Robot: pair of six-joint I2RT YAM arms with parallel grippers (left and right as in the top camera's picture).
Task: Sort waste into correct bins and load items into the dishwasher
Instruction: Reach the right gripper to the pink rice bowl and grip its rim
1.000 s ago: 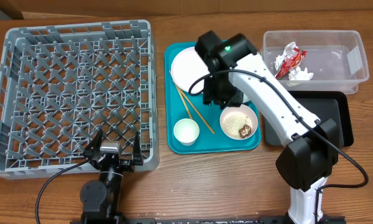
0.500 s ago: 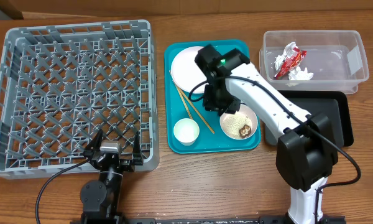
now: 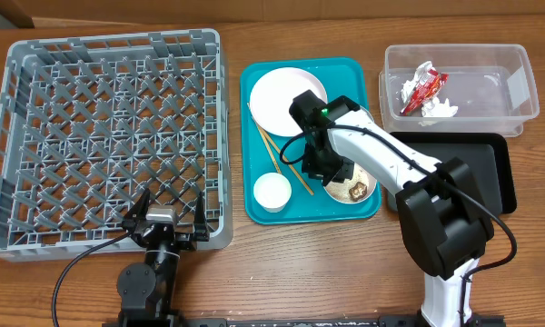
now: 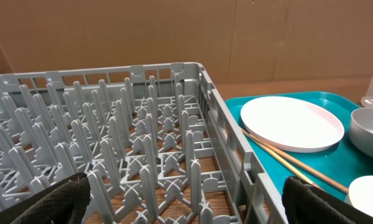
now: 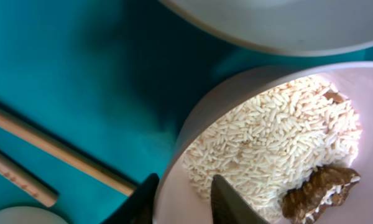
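Note:
A whitish bowl (image 3: 361,189) of loose white rice (image 5: 280,134) and a brown food lump (image 5: 317,186) sits on the teal tray (image 3: 248,136). My right gripper (image 3: 327,171) is open; its fingertips (image 5: 185,183) straddle the bowl's rim (image 5: 236,99), one outside and one inside. The round white plate (image 3: 286,95), the chopsticks (image 3: 286,163) and the small white cup (image 3: 272,192) also lie on the tray. My left gripper (image 3: 166,223) is open and empty at the near wall of the grey dish rack (image 3: 109,136). The second bowl is partly seen.
The clear tub (image 3: 518,86) at the back right holds the red wrapper (image 3: 424,87) and white tissue (image 3: 440,110). The black tray (image 3: 477,173) lies in front of it. A whitish dish edge (image 5: 280,25) lies close beyond the bowl.
My right arm has moved off the plate toward the front of the teal tray and come down onto the rice bowl's rim. The left arm has not moved.

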